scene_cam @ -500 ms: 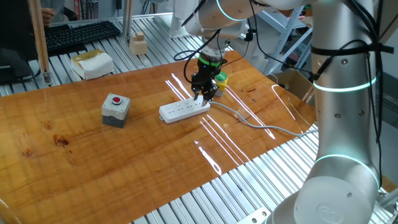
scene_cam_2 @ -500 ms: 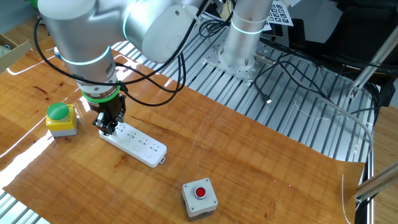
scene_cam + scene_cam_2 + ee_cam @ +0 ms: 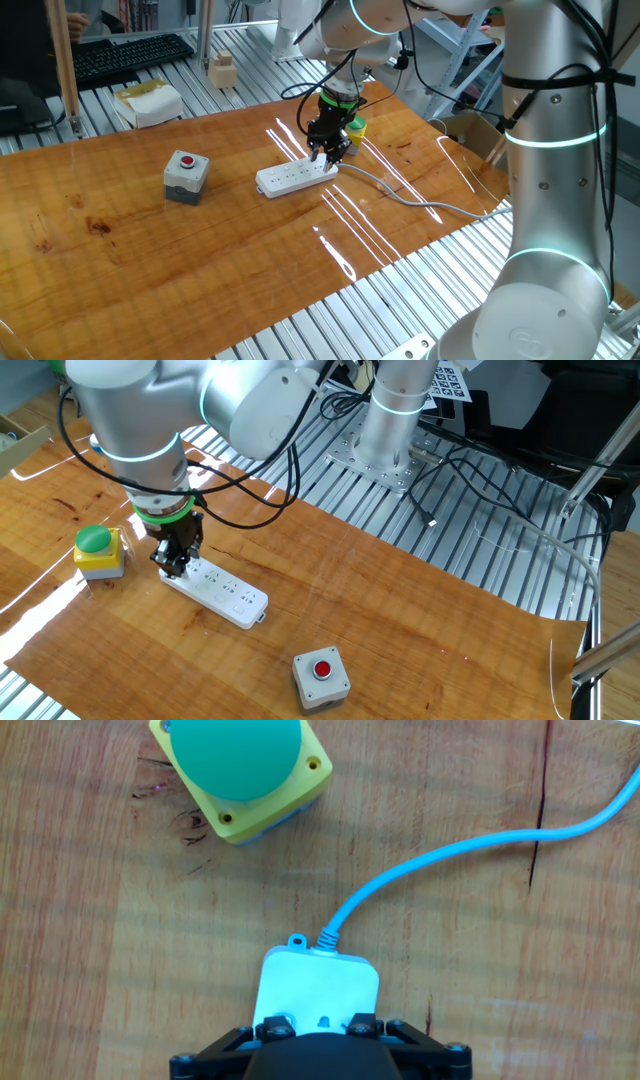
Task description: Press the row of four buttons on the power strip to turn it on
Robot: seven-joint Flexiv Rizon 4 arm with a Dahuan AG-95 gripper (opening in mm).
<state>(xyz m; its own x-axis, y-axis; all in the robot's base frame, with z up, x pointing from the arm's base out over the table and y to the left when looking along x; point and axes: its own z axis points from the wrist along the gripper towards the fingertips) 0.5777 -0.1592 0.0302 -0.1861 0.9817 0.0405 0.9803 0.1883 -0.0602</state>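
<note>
The white power strip (image 3: 295, 178) (image 3: 222, 593) lies on the wooden table, its grey cable (image 3: 420, 204) (image 3: 450, 855) trailing off one end. My gripper (image 3: 327, 154) (image 3: 173, 567) points straight down at that cable end, its tips at or just above the top face; contact cannot be told. It is partly open and holds nothing. In the hand view, the strip's cable end (image 3: 318, 982) shows just beyond the hand's dark body, which hides the fingertips. The four buttons are small but show in one fixed view, save the nearest, which the gripper hides.
A yellow box with a green round button (image 3: 97, 550) (image 3: 242, 770) (image 3: 354, 127) stands close beyond the strip's cable end. A grey box with a red button (image 3: 186, 175) (image 3: 320, 678) sits off past the strip's other end. The table's edge meets metal rails (image 3: 340, 320).
</note>
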